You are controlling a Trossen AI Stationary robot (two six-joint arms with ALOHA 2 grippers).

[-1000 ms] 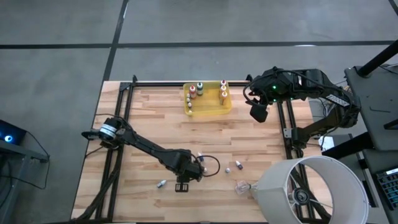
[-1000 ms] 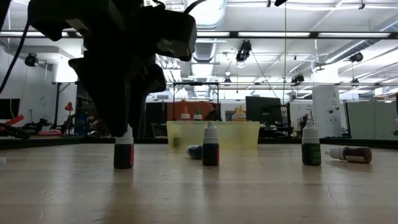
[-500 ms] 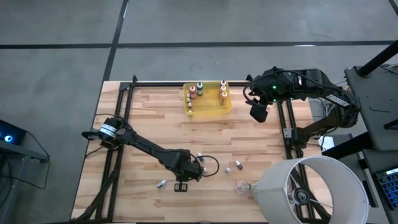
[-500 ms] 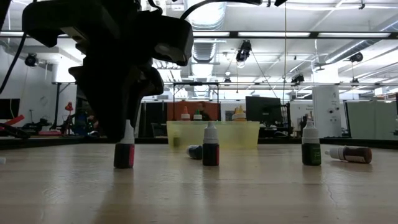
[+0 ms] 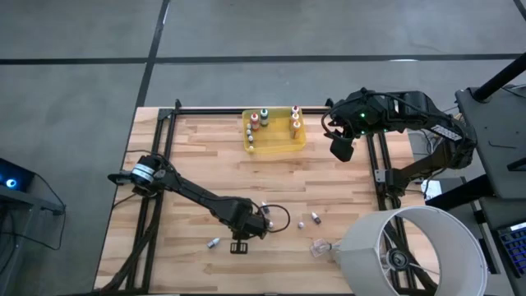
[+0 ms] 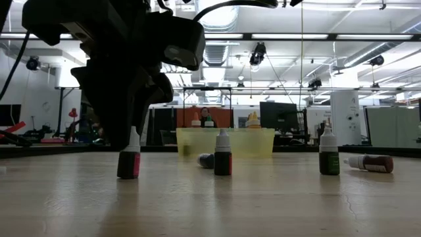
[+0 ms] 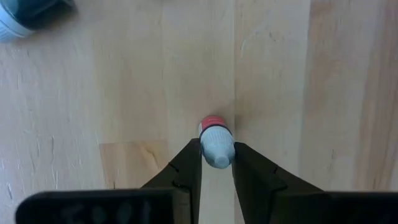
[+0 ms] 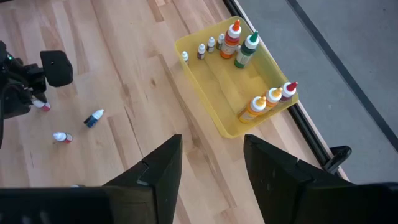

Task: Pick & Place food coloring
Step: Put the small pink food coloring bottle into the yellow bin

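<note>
One food coloring bottle [image 7: 216, 140] sits clamped between left jaws.

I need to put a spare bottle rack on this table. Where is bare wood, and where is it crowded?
Bare wood lies between the yellow tray and the left claw, and along the table's left side. It is crowded near that claw, which grips a red bottle, with loose bottles beside it.
</note>
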